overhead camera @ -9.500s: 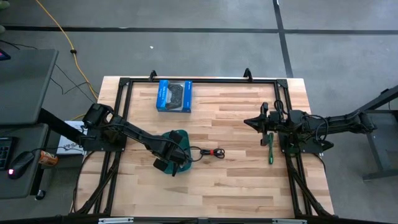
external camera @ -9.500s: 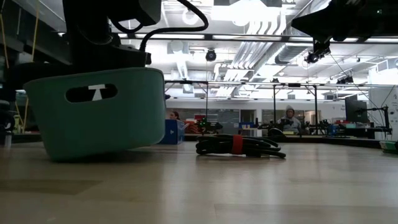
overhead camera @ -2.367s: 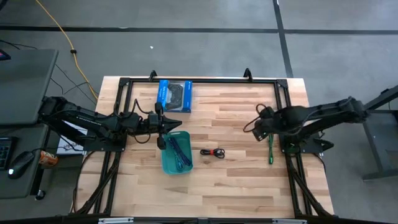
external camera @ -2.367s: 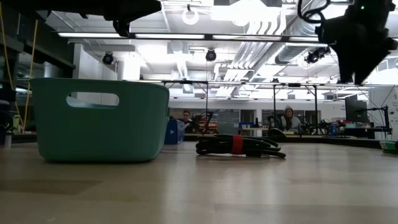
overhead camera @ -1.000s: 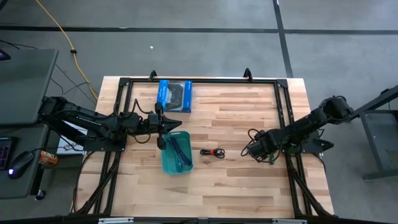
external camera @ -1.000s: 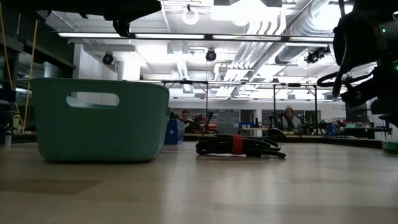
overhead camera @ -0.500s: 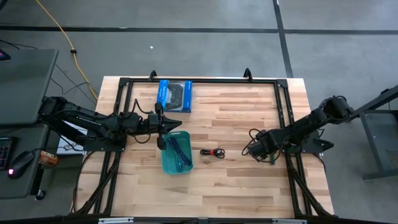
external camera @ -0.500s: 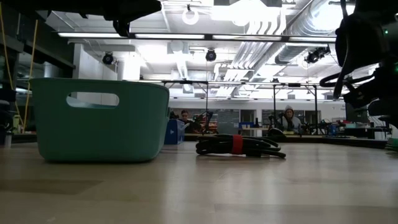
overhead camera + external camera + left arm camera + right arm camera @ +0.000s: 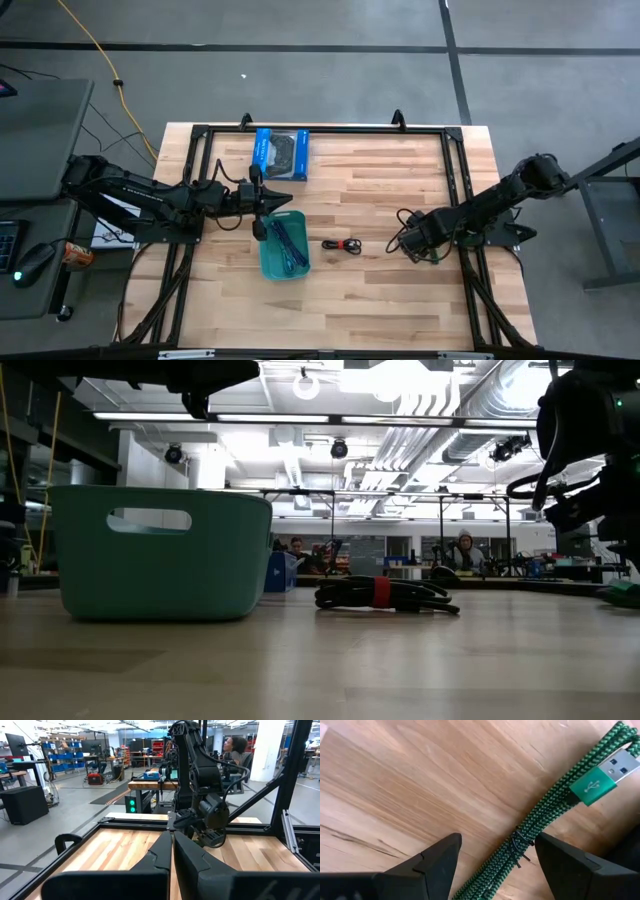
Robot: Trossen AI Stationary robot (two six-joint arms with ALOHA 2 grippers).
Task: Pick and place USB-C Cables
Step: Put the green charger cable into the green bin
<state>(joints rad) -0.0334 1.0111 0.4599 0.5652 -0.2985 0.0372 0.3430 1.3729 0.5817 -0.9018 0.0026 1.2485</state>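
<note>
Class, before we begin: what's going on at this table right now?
The robot is sorting cables into a teal bin. The right gripper is down over the green cable on the wood, fingers open on either side, not gripping. The left gripper waits shut just behind the bin, which holds a blue cable. The black cable lies on the table.

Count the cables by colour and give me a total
Green cable: 1, on the table between the open right gripper fingers
Black cable with red tie: 1, on the table
Blue cable: 1, in the teal bin
Total: 3
</note>
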